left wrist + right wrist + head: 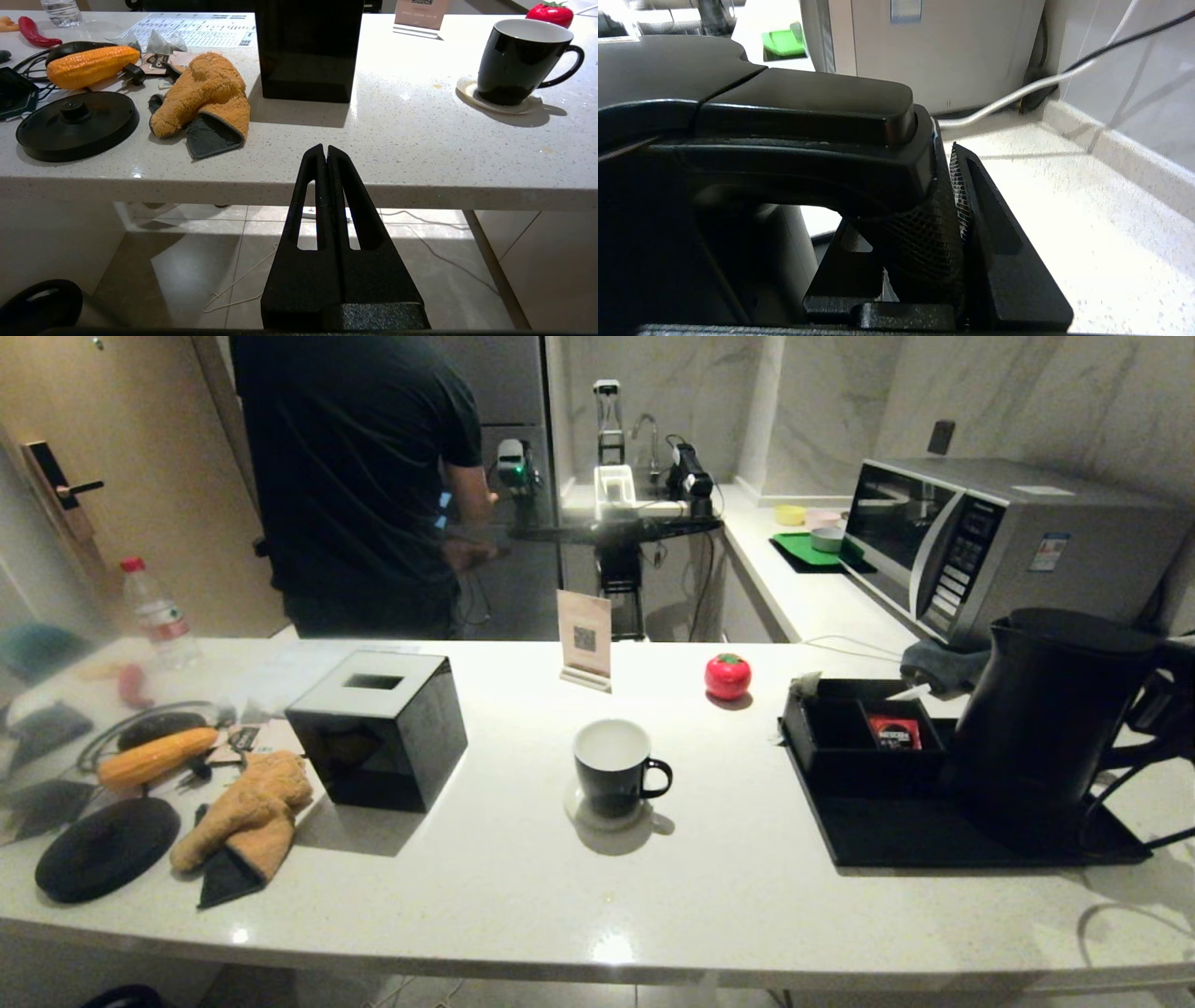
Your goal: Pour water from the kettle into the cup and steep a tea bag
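And here the right gripper [924, 261] is clamped on the kettle [1041, 709] at the right edge of the head view, its textured, mesh-patterned fingers [999, 261] pressed either side of the smooth, matte loop handle [808, 154]. The kettle is a big matte black jug with a short spout pointing toward the picture's centre, standing over the flat black tray [896, 835]. At the back of that tray a boxy black organiser [840, 737] holds a red printed sachet [894, 732]. Centre frame, the cup [611, 767] stands upright on a pale round coaster [579, 807], glossy black outside, white inside, small ear handle to the right, well apart from the tray. To its left is a shiny black cube tissue box [378, 728], and further left a fuzzy orange mitt [247, 812], a plastic corn cob [154, 756] and the round black kettle base [105, 847]. A red tomato-shaped thing [727, 675] lies behind the cup. The left gripper [325, 151] is held roughly level in front of the speckled white stone counter [523, 887], its slim black jaws pressed together on nothing.
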You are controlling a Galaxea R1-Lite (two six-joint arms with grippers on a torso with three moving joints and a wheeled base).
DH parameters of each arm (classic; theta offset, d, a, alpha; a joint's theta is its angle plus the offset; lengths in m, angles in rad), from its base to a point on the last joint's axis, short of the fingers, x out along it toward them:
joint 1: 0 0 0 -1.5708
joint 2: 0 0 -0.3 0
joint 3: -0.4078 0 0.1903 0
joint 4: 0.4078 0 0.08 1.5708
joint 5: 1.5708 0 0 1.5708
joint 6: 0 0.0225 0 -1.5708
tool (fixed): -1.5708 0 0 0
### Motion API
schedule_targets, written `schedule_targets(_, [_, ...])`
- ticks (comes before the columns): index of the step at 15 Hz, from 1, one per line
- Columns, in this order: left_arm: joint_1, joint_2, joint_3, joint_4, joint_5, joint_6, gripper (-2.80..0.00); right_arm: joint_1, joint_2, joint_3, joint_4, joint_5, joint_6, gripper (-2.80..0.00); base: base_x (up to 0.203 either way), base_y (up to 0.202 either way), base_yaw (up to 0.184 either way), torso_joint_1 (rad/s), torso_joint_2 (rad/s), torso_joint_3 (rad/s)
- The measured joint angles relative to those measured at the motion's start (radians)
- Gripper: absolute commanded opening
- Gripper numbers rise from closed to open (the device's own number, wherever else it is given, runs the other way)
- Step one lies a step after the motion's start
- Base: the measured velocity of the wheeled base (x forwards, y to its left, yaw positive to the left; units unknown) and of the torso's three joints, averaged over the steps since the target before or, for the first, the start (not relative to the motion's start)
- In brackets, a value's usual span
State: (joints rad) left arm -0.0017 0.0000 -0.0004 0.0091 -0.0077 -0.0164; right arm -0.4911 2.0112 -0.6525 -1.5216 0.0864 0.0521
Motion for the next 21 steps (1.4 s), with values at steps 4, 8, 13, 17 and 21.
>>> schedule_targets(4, [0.0,0.0,0.0,0.0,0.0,0.0,-2.8,0.001,-0.051,-0.003,-0.001,0.003,0.028,-2.8,0.0,0.0,0.0,0.0,0.0,0.0])
schedule_targets(8, [0.0,0.0,0.0,0.0,0.0,0.0,-2.8,0.0,-0.106,0.013,-0.001,0.006,0.027,-2.8,0.0,0.0,0.0,0.0,0.0,0.0])
schedule_targets(13, [0.0,0.0,0.0,0.0,0.0,0.0,-2.8,0.001,-0.188,0.078,-0.001,0.012,0.028,-2.8,0.0,0.0,0.0,0.0,0.0,0.0])
schedule_targets(17, [0.0,0.0,0.0,0.0,0.0,0.0,-2.8,0.002,-0.267,0.144,0.009,0.018,0.03,-2.8,0.0,0.0,0.0,0.0,0.0,0.0])
schedule_targets(21, [0.0,0.0,0.0,0.0,0.0,0.0,-2.8,0.015,-0.357,0.192,0.075,0.019,0.033,-2.8,0.0,0.0,0.0,0.0,0.0,0.0])
